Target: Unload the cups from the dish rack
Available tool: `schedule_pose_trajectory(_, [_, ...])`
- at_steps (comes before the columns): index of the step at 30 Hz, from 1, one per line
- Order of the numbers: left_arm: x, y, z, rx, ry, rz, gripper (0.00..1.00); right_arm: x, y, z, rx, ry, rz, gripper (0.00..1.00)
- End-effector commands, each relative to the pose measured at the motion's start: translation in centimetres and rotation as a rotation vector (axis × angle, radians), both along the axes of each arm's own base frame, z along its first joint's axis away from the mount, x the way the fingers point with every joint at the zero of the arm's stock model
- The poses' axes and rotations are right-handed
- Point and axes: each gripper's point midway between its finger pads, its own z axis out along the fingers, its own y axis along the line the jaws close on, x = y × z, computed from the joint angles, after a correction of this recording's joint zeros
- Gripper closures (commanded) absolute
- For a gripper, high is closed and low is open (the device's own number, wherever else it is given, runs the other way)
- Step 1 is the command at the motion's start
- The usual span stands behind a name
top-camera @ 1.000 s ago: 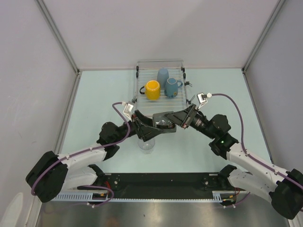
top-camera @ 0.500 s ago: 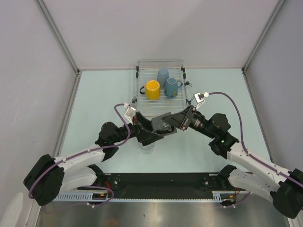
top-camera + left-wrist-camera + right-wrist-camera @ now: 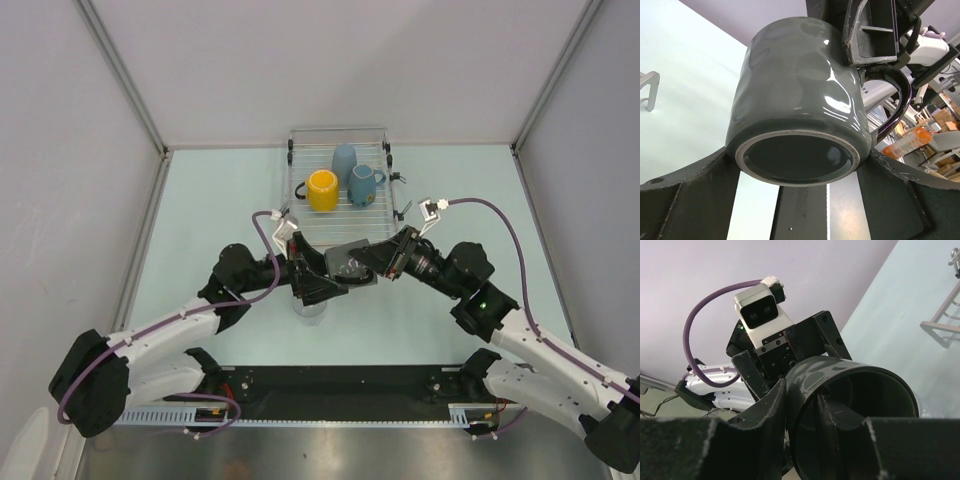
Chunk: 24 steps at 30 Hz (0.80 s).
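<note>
"Pale green table [image 3: 200, 200], silver wire dish rack [image 3: 300, 160] at its far side. What's on the bars?"

"Three cups, all clear of the arms: the yellow mug [image 3: 322, 190], the blue handled mug [image 3: 363, 184] just beside it, and the pale blue handleless cup [image 3: 344, 158] behind them. The clear glass tumbler [image 3: 310, 305] stands on the table under the left arm."

"And the dark grey mug [image 3: 800, 95]?"

"It's off the rack, in the air between the two arms, lying on its side with its base towards the left wrist camera. The right gripper [image 3: 800, 412] has it pinched by the wall at the rim, one finger inside the mouth and one outside, next to the handle [image 3: 900, 100]."

"Does the left gripper [image 3: 800, 165] have it too?"

"Its fingers are spread wide to either side of the mug's base. I can't tell whether the pads are pressing on it."

"How would you expect it to handle?"

"It looks like glazed ceramic, glossy with bright reflections. I'd judge it rigid, fairly heavy for its size and slick under the pads, and likely to chip or break if it fell. A pinch on the rim alone lets it swing. The safer hold is probably across the round body near the base, away from the handle, made firm before the rim grip lets go."
</note>
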Motion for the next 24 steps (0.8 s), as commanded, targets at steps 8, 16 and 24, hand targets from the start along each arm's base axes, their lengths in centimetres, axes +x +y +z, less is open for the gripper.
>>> schedule_pose_trajectory(8, [10.8, 3.3, 4.3, -0.023, 0.091, 0.478, 0.90, -4.8, 1.7, -3.7, -0.194, -0.014, 0.194, 1.00])
schedule_pose_trajectory(16, [11.9, 3.6, 3.0, 0.010, 0.143, 0.505, 0.43, -5.0, 1.3, -3.6, -0.200, -0.006, 0.171, 1.00])
schedule_pose_trajectory(24, [12.8, 3.7, 2.1, 0.031, 0.185, 0.515, 0.14, -5.4, 1.4, -3.0, -0.198, -0.019, 0.181, 1.00])
